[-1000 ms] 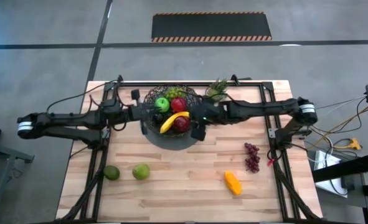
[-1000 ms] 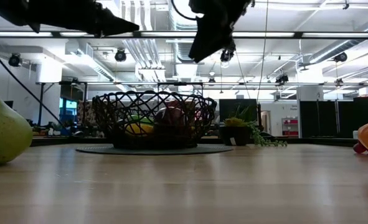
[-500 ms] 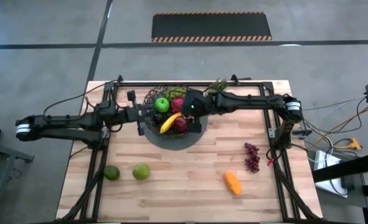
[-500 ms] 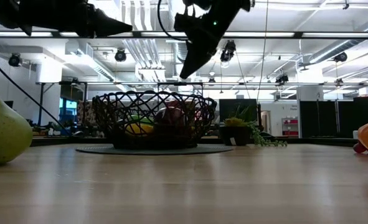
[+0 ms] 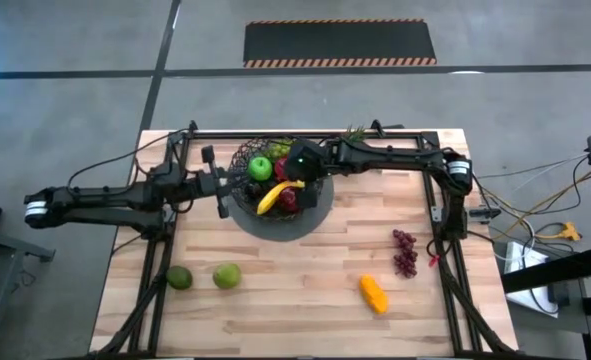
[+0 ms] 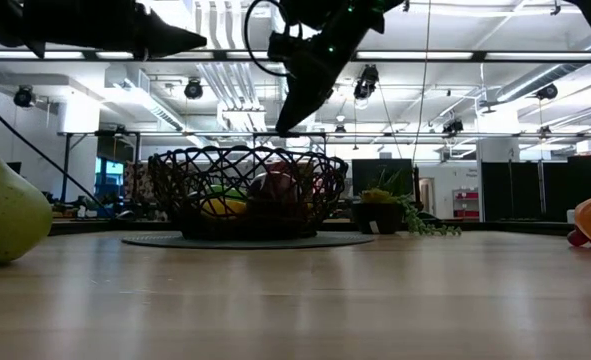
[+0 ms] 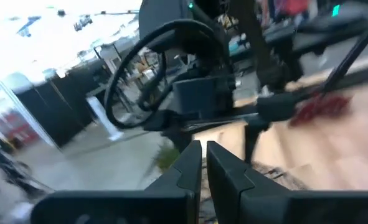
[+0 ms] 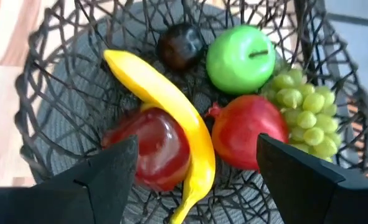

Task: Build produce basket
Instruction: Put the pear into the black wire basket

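The black wire basket (image 5: 243, 200) stands on its grey base at the table's far middle. It holds a yellow banana (image 8: 165, 99), a green apple (image 8: 241, 50), two red fruits (image 8: 147, 155), green grapes (image 8: 302, 106) and a dark fruit (image 8: 179, 45). My right gripper (image 8: 196, 149) hangs open above the basket's middle (image 6: 287, 115), fingers pointing down, touching nothing. My left gripper (image 5: 223, 185) is shut, raised just left of the basket's rim. A green pear (image 5: 179, 278), a green round fruit (image 5: 226, 275), an orange piece (image 5: 374, 294) and purple grapes (image 5: 405, 252) lie on the table.
A small potted plant (image 5: 350, 140) stands at the far edge, right of the basket, beside the right arm. Metal frame rails run along the table's left, right and far sides. Bare wood lies in the near middle between the green fruits and the orange piece.
My right gripper has swung from the basket's near-right rim toward the far edge and slightly left, ending over the basket's middle. My left gripper has drawn back a little toward the table's left. The fruits have stayed put.
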`<state>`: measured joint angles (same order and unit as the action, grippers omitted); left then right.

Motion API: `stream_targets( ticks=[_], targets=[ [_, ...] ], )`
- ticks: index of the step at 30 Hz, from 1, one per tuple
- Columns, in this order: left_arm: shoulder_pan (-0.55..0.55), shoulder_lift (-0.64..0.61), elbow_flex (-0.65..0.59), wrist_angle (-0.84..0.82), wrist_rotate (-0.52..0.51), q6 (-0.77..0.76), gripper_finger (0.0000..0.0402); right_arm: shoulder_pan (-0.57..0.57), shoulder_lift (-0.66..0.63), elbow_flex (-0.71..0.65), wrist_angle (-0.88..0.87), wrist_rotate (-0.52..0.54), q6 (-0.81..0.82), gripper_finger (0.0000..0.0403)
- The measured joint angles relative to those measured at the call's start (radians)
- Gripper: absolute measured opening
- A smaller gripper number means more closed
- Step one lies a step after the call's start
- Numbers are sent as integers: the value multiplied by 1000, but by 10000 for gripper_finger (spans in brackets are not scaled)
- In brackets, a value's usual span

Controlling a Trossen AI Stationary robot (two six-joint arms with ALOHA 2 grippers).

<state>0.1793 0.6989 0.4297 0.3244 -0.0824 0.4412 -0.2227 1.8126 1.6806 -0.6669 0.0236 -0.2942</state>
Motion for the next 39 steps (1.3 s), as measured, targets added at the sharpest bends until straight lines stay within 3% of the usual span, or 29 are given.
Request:
stream_targets(
  ticks=[5,11,13,18,26,30,34,39],
  targets=[
    [-49,-18,0,-47,116,-227,8,-1,-19,6,-2,1,-68,301],
    [-198,-14,12,-102,121,-342,8,4,-71,-7,2,-118,-79,297],
    [-261,-7,27,-131,93,-373,8,15,-76,-12,10,-136,-68,297],
    [-386,2,63,-158,-95,-401,8,70,-76,-37,128,-137,-64,297],
    [-436,-70,71,-164,-232,-346,8,204,-33,-101,441,-136,13,297],
    [-437,-116,89,-155,-245,-302,8,262,30,-104,568,-128,40,297],
    [-452,-124,99,-191,-196,-359,8,305,60,-107,599,-128,40,297],
    [-524,-42,100,-258,-179,-467,8,350,60,-138,601,-124,26,297]
  ],
)
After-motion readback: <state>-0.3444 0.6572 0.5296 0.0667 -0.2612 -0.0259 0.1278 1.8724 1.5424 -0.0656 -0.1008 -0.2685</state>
